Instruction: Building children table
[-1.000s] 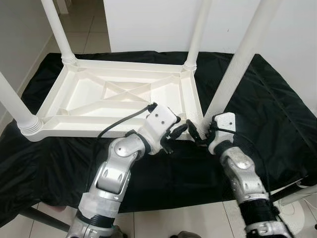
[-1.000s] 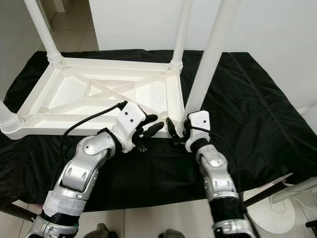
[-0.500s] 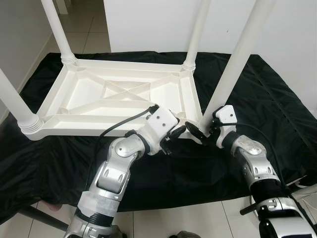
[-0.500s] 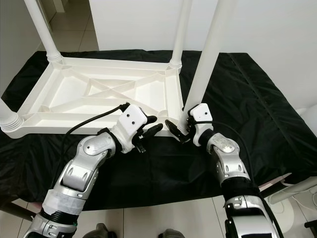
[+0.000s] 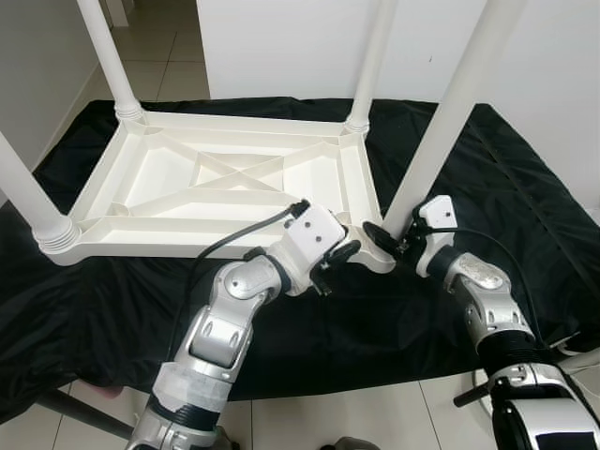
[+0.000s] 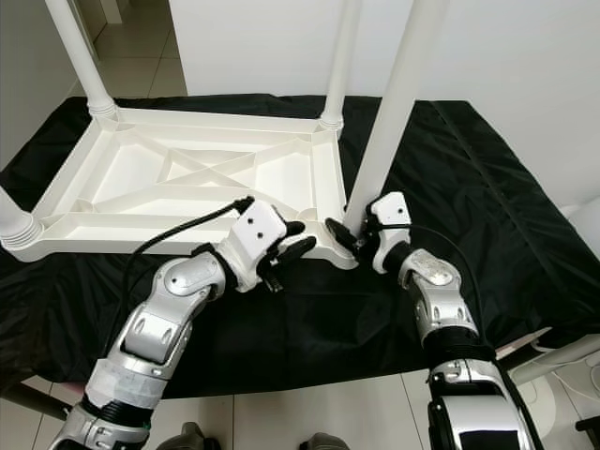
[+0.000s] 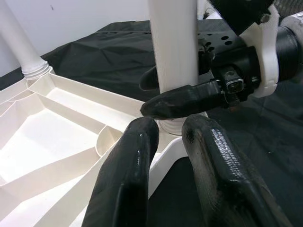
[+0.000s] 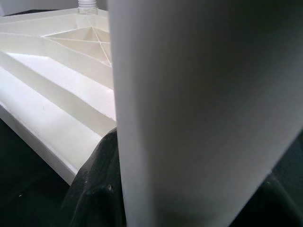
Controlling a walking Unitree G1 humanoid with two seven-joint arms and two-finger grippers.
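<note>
We see the white plastic children's table (image 5: 225, 187) lying upside down on a black cloth (image 5: 525, 206), four round white legs pointing up. Our right gripper (image 7: 163, 97) clasps the base of the near right leg (image 5: 441, 122), a finger on each side. Our left gripper (image 5: 345, 255) hovers beside that corner, fingers slightly parted, holding nothing.

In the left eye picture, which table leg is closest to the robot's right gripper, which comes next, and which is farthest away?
From the right gripper:
1. Near right leg, the gripper's fingers are around its base.
2. Far right leg, at the back corner on the same side.
3. Far left leg, at the back corner across the upturned tabletop.
</note>
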